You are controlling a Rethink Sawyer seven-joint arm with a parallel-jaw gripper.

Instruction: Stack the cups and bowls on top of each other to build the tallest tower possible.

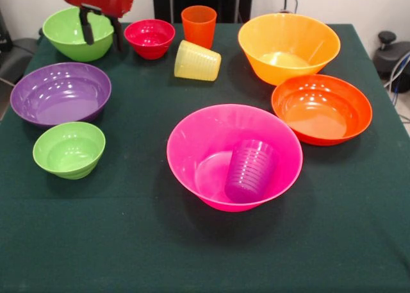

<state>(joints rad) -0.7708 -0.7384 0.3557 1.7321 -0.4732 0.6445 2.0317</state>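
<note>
Dark green worktop (96,242), front view only. Nothing is stacked except one cup inside one bowl.

Large pink bowl (192,145) sits at centre, nearest the camera. The purple cup (252,170) lies inside it, tipped, resting against the bowl's right inner wall.

Right side: orange-red bowl (321,108) upright, just right of and behind the pink bowl. Behind that, the yellow-orange bowl (289,47), its near rim overlapping the orange-red one in this view; contact cannot be told.

Centre rear: orange cup (198,26) stands upright. Yellow cup (197,61) lies on its side just in front of it, mouth toward the left. Small red bowl (150,38) stands upright to the left of the orange cup, close to both cups.

Left side: medium green bowl (77,33) at the far left corner. Purple bowl (60,92) in front of it, upright. Small green bowl (69,149) nearer the camera again, just beside the purple bowl's near rim.

The tool (102,30) hangs from the red arm head at the top edge, over the right rim of the medium green bowl. Its two dark fingers (86,26) stand apart, one in front of the bowl's interior, the other outside its rim, toward the red bowl. Nothing is held between them.
</note>
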